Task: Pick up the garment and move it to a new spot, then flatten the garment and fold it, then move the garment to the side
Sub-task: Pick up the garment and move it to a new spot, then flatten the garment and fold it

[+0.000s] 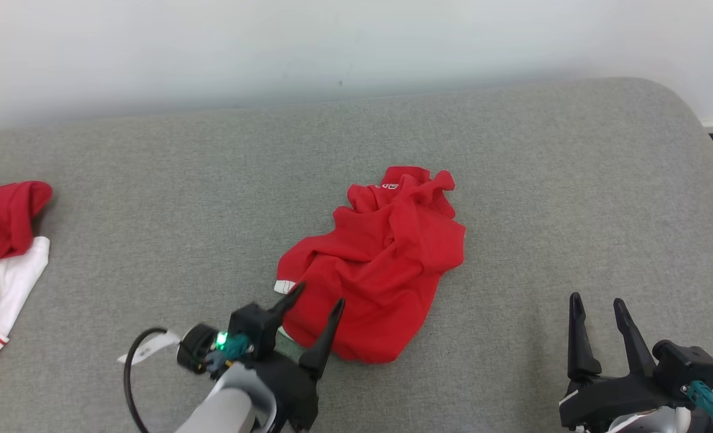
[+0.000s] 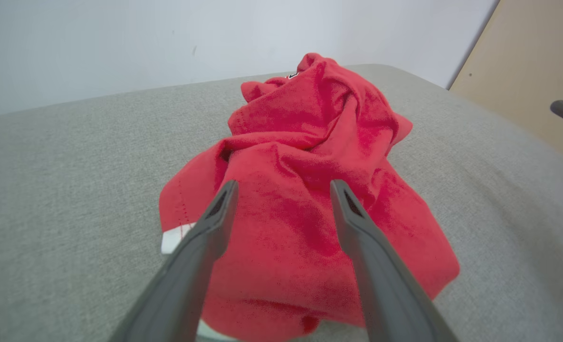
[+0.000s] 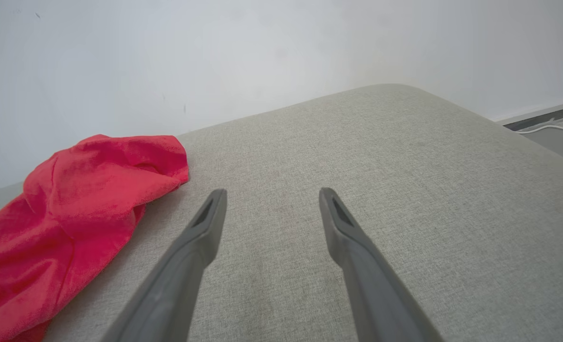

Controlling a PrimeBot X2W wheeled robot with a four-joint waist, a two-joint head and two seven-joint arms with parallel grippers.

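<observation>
Grey woven cushion (image 1: pixel 512 180), backed by a white wall (image 1: pixel 332 48); on it you have a red garment (image 1: pixel 380 258), crumpled in a heap near the middle and touching nothing else. Left gripper (image 1: pixel 320 294): jaws spread wide, gripping nothing, fingertips over the heap's near edge, just beside the white hem tab (image 1: pixel 284 286). Right gripper (image 1: pixel 596 299): likewise spread and empty, over bare cushion, well apart from the garment on its left. Judged step: the heap lies in its spot and wants flattening. To do it well, pinch a single layer at the near hem with the left claw rather than a bunched fold. Bring the right claw in to a matching edge on the right-hand side, then draw the two apart low over the cushion, so the cloth spreads instead of lifting in a lump. Room: wide bare cushion lies right of and beyond the heap; the rounded corner (image 1: pixel 681 102) falls away at far right. Keep clear of the red-and-white clothes (image 1: pixel 1 240) at the left edge.
</observation>
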